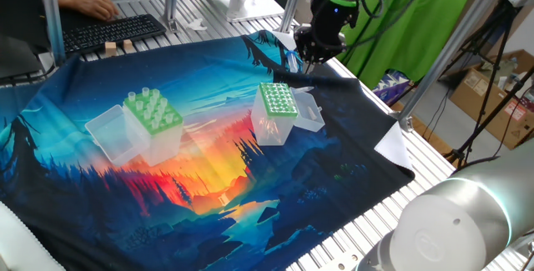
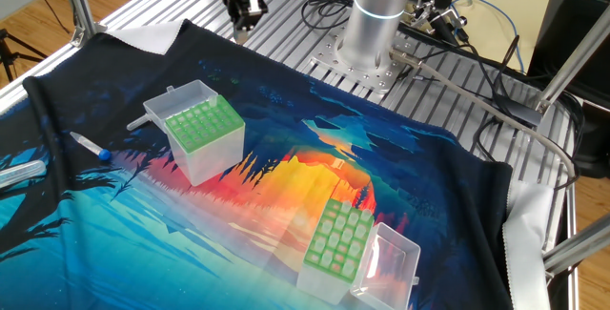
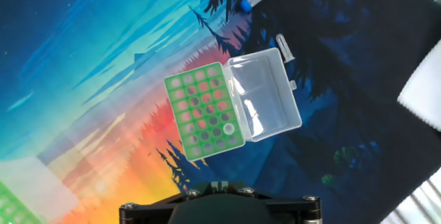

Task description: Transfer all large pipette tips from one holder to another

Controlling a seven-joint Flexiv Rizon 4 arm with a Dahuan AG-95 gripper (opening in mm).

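Hand (image 3: 220, 207) mostly cropped; holder (image 3: 204, 111) plate's contents indistinct.

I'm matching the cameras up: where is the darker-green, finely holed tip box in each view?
One fixed view: dark-green box, right of centre.
The other fixed view: left of centre.
Hand view: near the centre.
Shared landmark: the cloth's orange sunset patch, beside the box.
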